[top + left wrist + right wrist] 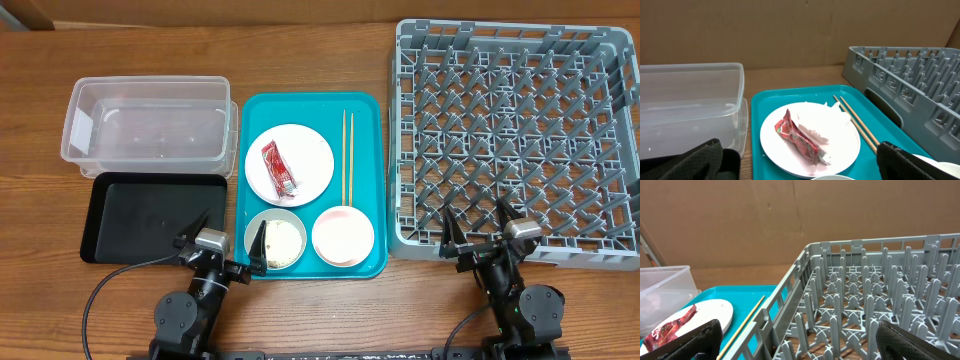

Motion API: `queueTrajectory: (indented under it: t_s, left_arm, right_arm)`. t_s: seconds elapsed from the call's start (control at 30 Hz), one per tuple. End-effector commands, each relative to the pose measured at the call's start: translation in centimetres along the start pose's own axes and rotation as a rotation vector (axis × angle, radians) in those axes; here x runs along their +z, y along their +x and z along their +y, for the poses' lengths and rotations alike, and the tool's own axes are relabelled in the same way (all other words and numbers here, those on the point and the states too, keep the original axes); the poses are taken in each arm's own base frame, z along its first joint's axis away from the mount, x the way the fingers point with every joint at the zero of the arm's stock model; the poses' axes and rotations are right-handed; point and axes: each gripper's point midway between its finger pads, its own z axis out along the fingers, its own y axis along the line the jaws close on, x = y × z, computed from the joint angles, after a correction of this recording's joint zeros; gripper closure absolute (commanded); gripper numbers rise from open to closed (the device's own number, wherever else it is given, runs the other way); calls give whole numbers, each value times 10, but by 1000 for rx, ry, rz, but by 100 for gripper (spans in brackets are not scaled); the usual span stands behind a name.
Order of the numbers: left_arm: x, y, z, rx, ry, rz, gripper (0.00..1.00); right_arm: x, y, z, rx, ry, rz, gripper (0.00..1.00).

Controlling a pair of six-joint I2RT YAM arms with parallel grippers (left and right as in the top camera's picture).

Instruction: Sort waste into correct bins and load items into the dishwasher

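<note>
Jaws on my left gripper (228,238) & right gripper (477,225) spread apart, empty; red sauce packet (280,167) atop white plate (316,170) on turquoise tray (366,150), prob. needs binning first.

turquoise tray (370,150), red sauce packet (279,168), grey dish rack (520,130)

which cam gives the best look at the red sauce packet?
Left wrist: the red sauce packet lies close and whole on the white plate, beside crumpled paper. Overhead shows it whole but small. Right wrist catches only part of it, at the lower left edge.
</note>
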Motion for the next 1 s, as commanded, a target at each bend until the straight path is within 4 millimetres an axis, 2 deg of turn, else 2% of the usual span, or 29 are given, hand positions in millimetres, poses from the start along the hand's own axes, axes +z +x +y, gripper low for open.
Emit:
queueTrajectory:
  t_s: [0.0,0.13,0.23,0.33,0.5,0.63,0.8,0.87,0.97]
  left_arm:
    - [0,0,-6,-43,38,-2,0]
    - [-1,-7,-8,-171,51,-30,0]
    - [-3,-24,-24,-220,147,-79,0]
    - [-11,-50,-34,-204,204,-136,0]
    - [-30,-97,-39,-163,196,-145,0]
    - [-36,-120,-39,-175,159,-1,0]
    - [-19,-138,-54,-233,192,343,0]
    - [-12,-145,-65,-264,243,466,0]
    - [-7,-170,-98,-345,428,594,0]
  right_arm:
    - [0,1,-2,-4,6,-7,0]
    - [0,1,6,-4,-38,-5,0]
    - [-3,-2,29,-3,-170,-10,0]
    - [-10,-20,50,62,-282,-28,0]
    - [-26,-57,64,182,-328,-13,0]
    - [-46,-88,72,193,-317,61,0]
    - [-57,-129,77,229,-267,188,0]
    - [-56,-137,75,247,-229,257,0]
    - [-50,-148,75,268,-192,352,1]
